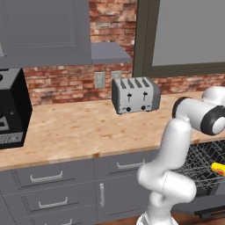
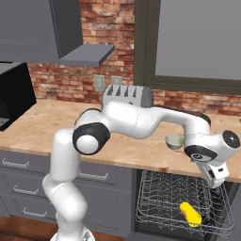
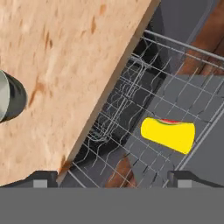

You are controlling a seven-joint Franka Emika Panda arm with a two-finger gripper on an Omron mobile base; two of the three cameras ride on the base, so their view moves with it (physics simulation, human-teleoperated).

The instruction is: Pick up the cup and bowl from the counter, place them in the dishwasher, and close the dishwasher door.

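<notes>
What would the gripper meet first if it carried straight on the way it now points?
Probably the wire rack of the open dishwasher, close to the counter edge. The gripper, jaws open, looks down along that edge; the yellow cup lies in the rack, off to one side. Depth is unclear.
</notes>
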